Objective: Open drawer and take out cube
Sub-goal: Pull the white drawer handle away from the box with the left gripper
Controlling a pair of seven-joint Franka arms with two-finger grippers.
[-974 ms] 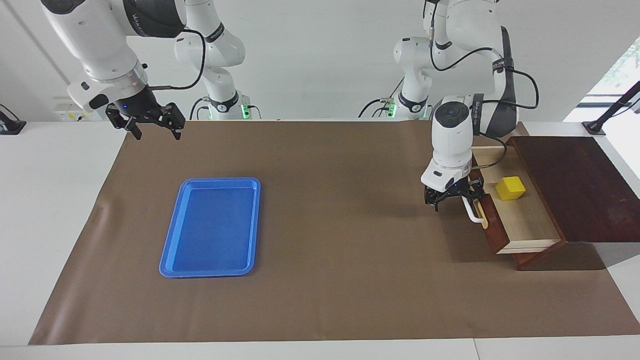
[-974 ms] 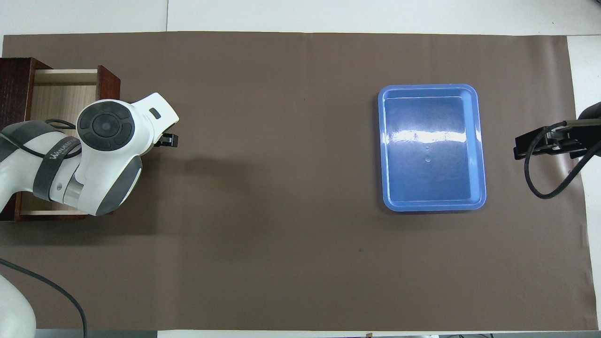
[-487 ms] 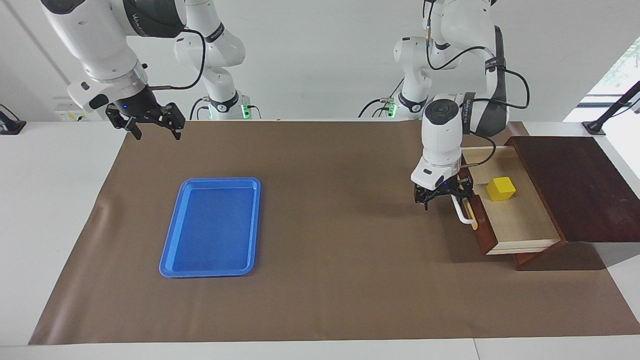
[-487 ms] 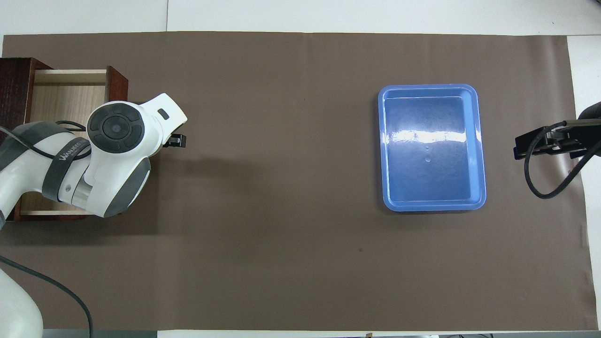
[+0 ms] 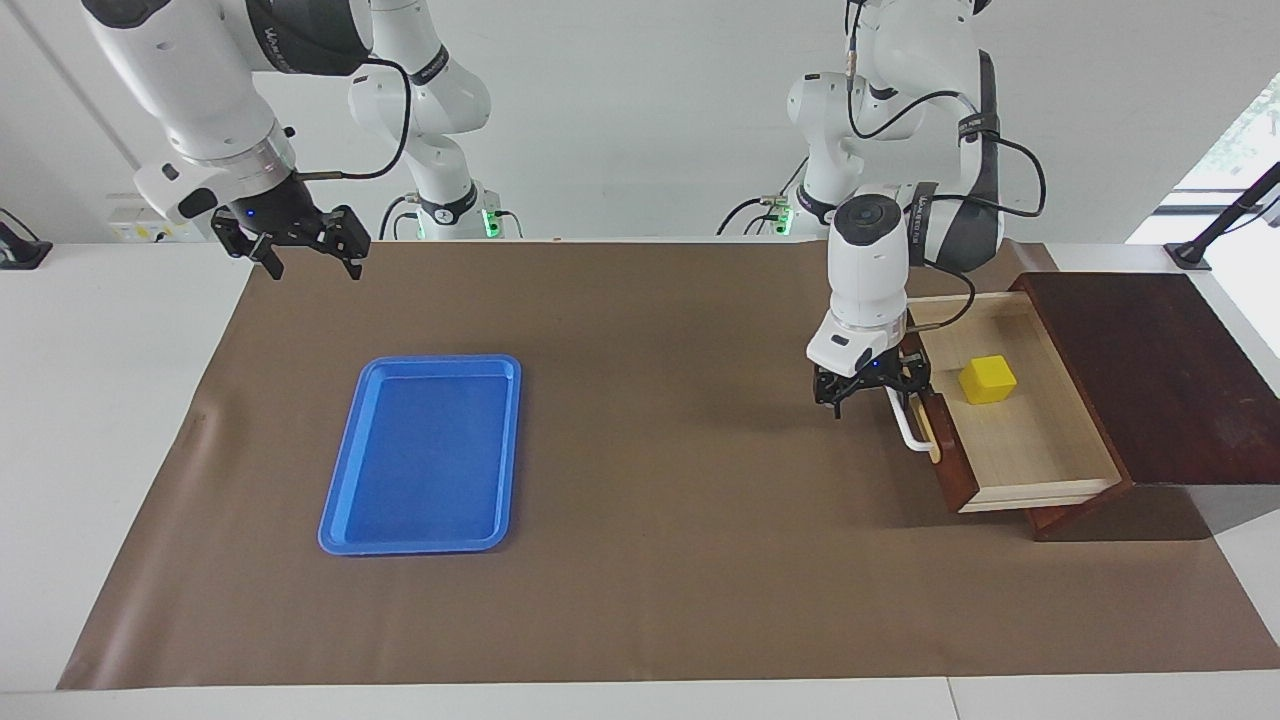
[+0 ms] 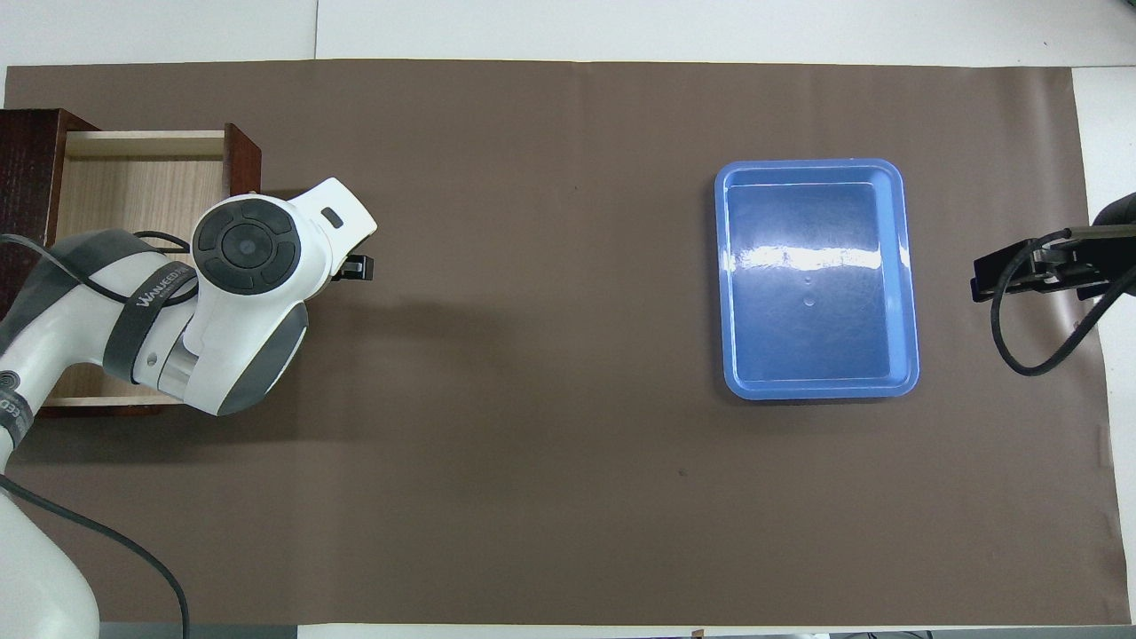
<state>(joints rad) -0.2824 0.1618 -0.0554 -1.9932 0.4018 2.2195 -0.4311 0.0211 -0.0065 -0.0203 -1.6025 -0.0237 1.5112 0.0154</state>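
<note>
The dial is read off the facing view, twelve o'clock toward the robots. At three o'clock on the brown mat (image 5: 650, 520) the drawer (image 5: 1035, 445) is seen pulled well out of its dark reddish-brown cabinet (image 5: 1150, 370), with the pale wood floor laid open. The cube (image 5: 988, 380) is found inside the drawer, resting on that floor toward its twelve o'clock end, close to the dark front panel and untouched by anything. In the overhead view it is hidden under the left arm.

The left pincer (image 5: 872, 398) is held low at the drawer's front, right at the twelve o'clock end of the white bar handle (image 5: 905, 428). Its fingers are seen spread wide. Whether the bar is hooked or merely touched cannot be told from here, and nothing is carried.

The right pincer (image 5: 315, 268) is parked up in the air over the mat's ten o'clock corner, and that arm is left waiting. Its fingers are spread wide as well, and nothing is held between them.

At nine o'clock the blue tray (image 5: 425, 455) is laid flat on the mat, well apart from the drawer. The white bench (image 5: 100, 400) is glimpsed around the mat's edges.
</note>
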